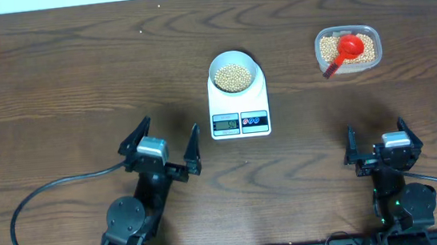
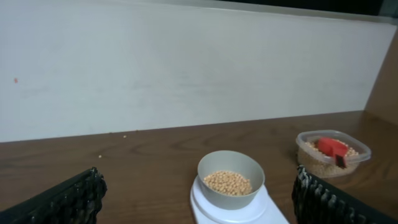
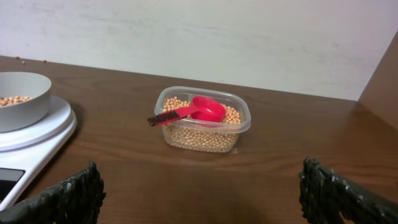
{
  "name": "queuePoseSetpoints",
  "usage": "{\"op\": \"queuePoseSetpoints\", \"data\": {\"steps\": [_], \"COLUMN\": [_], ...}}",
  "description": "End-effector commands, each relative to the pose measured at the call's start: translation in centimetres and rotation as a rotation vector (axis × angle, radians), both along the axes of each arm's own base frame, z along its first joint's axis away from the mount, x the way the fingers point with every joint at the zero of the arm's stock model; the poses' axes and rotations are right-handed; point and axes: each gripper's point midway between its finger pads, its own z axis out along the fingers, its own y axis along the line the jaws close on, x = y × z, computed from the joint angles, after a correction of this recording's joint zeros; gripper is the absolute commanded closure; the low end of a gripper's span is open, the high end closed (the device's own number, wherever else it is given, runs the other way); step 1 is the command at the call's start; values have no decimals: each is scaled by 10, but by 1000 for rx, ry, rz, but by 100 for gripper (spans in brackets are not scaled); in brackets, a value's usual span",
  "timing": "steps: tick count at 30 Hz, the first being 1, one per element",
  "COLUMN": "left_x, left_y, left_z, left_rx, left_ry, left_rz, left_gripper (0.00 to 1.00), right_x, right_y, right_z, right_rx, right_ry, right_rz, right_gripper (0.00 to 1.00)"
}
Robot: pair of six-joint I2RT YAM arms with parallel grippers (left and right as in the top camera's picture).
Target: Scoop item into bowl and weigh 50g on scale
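The pale blue-grey bowl stands on the white scale and holds tan beans. The scale's display is lit and reads 50. The bowl and scale also show in the left wrist view, and in the right wrist view at the left edge. More beans fill a clear plastic tub, with a red scoop lying in it. My left gripper is open and empty, near the front left of the scale. My right gripper is open and empty, well in front of the tub.
The clear tub with the red scoop sits at the back right of the wooden table. A pale wall runs behind the table. Cables loop from both grippers out to the sides and back to the front edge.
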Motion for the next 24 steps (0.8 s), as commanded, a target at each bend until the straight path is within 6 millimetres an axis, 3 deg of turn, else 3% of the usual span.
{"op": "queuePoseSetpoints", "data": {"steps": [1,15,24], "left_x": [-4,-14,-11], "left_y": [11,44,64], "left_z": [-3,-36,-56], "left_rx": [-10,-39,-9], "left_ry": [-32,-102,-40], "left_rz": [35,139,223], "left_gripper": [2,2,2], "right_x": [0,0,0], "right_y": [1,1,1], "right_z": [0,0,0], "right_rx": [-7,-7,-7], "right_ry": [-2,-2,-2], "right_rz": [1,1,1], "right_gripper": [1,1,1]}}
